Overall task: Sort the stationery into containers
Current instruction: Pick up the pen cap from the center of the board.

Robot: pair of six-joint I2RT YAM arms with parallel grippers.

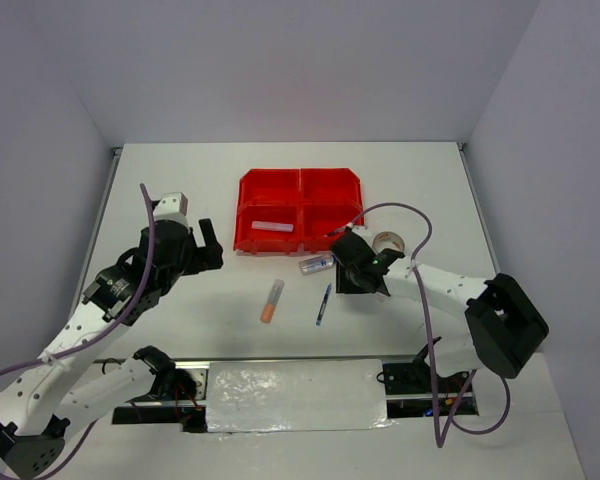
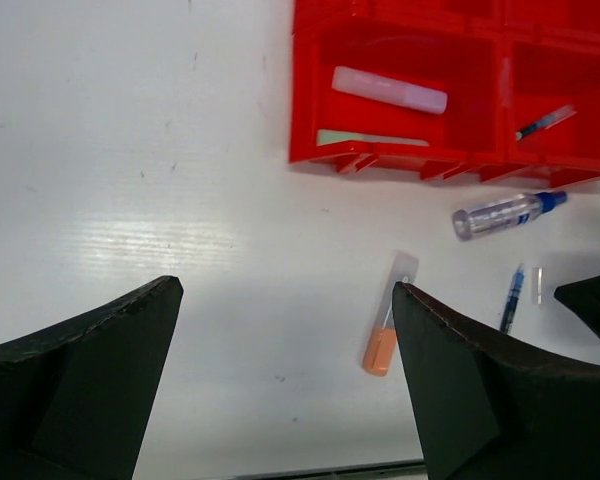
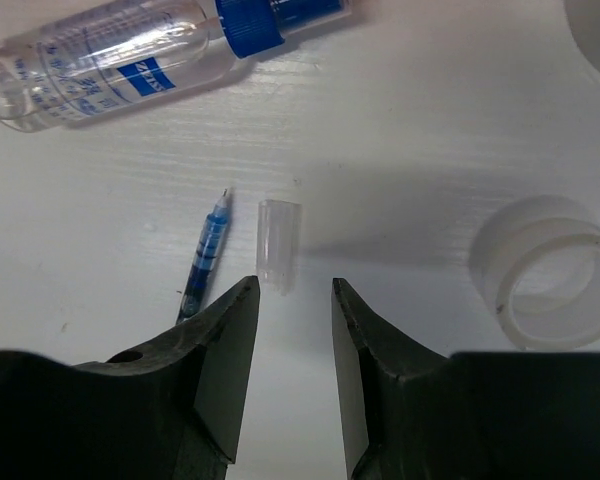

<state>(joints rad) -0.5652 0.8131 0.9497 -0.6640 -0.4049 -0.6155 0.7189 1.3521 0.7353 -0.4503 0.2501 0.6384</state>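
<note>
- Jaws of the right gripper (image 3: 295, 285) stand narrowly apart, empty; clear pen cap (image 3: 278, 245) at 12 o'clock, blue pen (image 3: 205, 250) at 10.
- Left gripper (image 2: 285, 290) gapes wide, empty; red bins (image 2: 302, 110) at its 1 o'clock.

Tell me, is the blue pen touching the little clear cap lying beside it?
Apart. The right wrist view shows the blue pen and the clear cap lying side by side with a plain white gap between them.

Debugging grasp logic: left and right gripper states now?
Left gripper: open, empty.
Right gripper: narrowly open, gripping nothing; small clear plastic pen cap at its tips.
</note>
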